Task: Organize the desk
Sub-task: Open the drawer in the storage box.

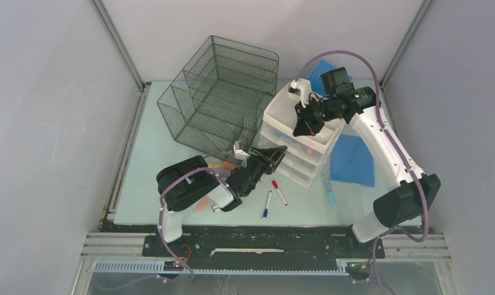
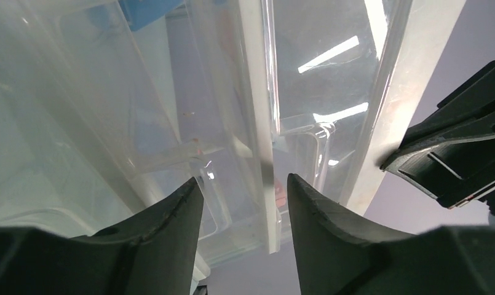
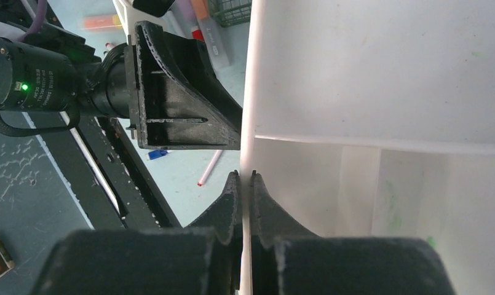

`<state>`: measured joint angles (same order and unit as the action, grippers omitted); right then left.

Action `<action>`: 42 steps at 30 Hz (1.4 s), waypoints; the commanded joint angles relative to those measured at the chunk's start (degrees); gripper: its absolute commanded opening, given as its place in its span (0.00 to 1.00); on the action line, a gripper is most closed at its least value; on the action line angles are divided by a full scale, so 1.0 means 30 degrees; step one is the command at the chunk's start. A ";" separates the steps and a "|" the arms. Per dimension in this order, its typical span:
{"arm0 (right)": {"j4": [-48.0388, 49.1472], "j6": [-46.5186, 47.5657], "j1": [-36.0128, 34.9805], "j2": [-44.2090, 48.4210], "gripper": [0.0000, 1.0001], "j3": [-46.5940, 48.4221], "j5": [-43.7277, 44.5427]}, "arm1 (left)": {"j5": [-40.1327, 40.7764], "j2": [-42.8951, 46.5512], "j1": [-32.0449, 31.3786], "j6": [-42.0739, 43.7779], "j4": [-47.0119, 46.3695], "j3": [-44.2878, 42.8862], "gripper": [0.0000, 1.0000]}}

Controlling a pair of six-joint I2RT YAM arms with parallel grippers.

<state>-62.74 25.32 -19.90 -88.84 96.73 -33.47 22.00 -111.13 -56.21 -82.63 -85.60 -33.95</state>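
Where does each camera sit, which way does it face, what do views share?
Top external: overhead behind the robot, facing down at the desk; both arms.
Left wrist: faces the drawer unit's front; left gripper astride an edge.
Right wrist: faces its white wall; right gripper pinches it.
Shared: each wrist view shows the other gripper.

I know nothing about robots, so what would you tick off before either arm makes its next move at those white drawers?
1. Right gripper pinched shut on the top wall of the drawer unit: ok.
2. Left gripper straddles the drawer's front edge: ok.
3. Left jaws closed on that edge: not ok, gaps show on both sides.
4. The two grippers apart from each other: ok.
5. Red-capped marker and blue-capped marker on the desk out of the drawer's way: cannot tell; they lie just in front of the unit.
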 commanded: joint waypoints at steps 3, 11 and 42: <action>0.1598 0.0138 -0.0220 0.0555 0.00 0.0443 -0.0758 | -0.0710 -0.0038 0.0416 0.0200 -0.0470 -0.1080 0.46; 0.3395 0.1529 0.0019 0.0602 0.00 -0.1452 0.1518 | -0.1318 0.1836 0.0512 0.1647 -0.0528 0.0387 0.40; 0.5836 0.4759 0.0421 0.0858 0.00 -0.4402 0.3843 | -0.2753 0.5263 0.0979 0.2461 -0.0560 0.5721 0.47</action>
<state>-43.40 34.85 -19.88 -86.28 84.05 -24.67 15.22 -98.41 -53.43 -78.52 -85.62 -18.87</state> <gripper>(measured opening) 0.018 0.457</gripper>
